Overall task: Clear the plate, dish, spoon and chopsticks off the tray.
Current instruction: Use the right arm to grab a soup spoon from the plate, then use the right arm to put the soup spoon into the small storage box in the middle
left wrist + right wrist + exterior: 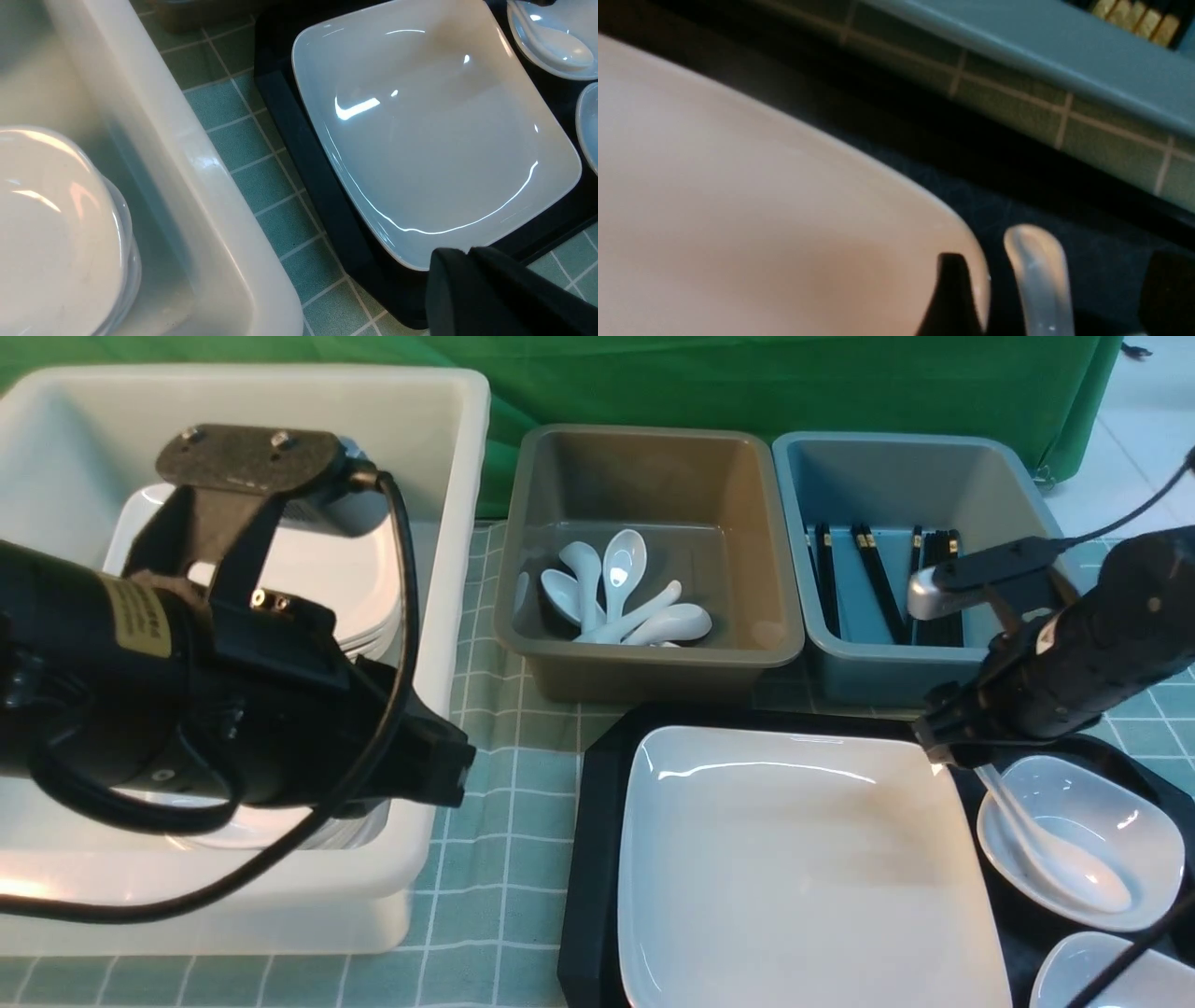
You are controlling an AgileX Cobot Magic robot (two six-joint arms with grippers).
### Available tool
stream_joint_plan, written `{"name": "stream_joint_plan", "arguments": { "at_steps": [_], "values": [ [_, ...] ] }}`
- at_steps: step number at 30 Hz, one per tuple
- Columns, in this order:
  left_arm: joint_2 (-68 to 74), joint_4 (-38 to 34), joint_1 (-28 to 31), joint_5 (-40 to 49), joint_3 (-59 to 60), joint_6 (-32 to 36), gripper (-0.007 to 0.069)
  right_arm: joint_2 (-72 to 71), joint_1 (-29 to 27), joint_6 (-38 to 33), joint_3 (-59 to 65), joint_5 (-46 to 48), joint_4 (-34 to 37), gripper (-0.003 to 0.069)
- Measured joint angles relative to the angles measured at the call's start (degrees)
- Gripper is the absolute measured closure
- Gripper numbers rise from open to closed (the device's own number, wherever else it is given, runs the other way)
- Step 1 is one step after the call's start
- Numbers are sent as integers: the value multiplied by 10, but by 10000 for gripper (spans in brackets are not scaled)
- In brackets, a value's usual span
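The white plate (794, 859) lies on the black tray (590, 859), filling its left part; it also shows in the left wrist view (434, 130). The white spoon (1055, 859) rests in a small white dish (1130, 803) at the tray's right. My right gripper (943, 751) is open, and its jaws straddle the spoon's handle (1038, 270), starting to close on it. My left gripper (448, 765) is shut and empty, over the table between the white bin and the tray. No chopsticks show on the tray.
A second small dish (1148, 980) sits at the tray's front right. A large white bin (448, 523) at the left holds stacked white plates (308, 569). A grey bin (653, 448) holds several spoons. A blue bin (896, 457) holds black chopsticks.
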Motion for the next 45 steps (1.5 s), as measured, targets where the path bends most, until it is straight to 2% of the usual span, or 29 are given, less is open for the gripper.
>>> {"name": "stream_joint_plan", "arguments": {
  "at_steps": [4, 5, 6, 7, 8, 10, 11, 12, 24, 38, 42, 45],
  "values": [
    [0, 0, 0, 2, 0, 0, 615, 22, 0, 1, -1, -4, 0, 146],
    [0, 0, 0, 5, 0, 0, 616, 31, 0, 1, -1, -3, 1, 172],
    [0, 0, 0, 5, 0, 0, 615, 32, 0, 2, -1, -4, 3, 213],
    [0, 0, 0, 6, 0, 0, 615, 32, 1, 3, -1, -4, 5, 309],
    [0, 0, 0, 6, 0, 0, 615, 32, 1, 3, -1, -4, 5, 326],
    [0, 0, 0, 7, 0, 0, 615, 30, 1, 4, -1, -1, 4, 505],
    [0, 0, 0, 7, 0, 0, 615, 24, 1, 7, -1, 1, 4, 548],
    [0, 0, 0, 7, 0, 0, 615, 19, 0, 8, -1, 5, 4, 561],
    [0, 7, 0, 9, 0, 2, 615, -139, 12, 40, -16, 77, 6, 587],
    [0, 35, 0, 39, 0, 2, 615, -75, 20, 63, -35, 78, 11, 587],
    [0, 37, 0, 42, 0, 2, 615, -75, 32, 49, -83, 97, 37, 587],
    [0, 37, 0, 42, 0, -3, 615, -64, 65, 18, -162, 98, 72, 587]
  ]
}}
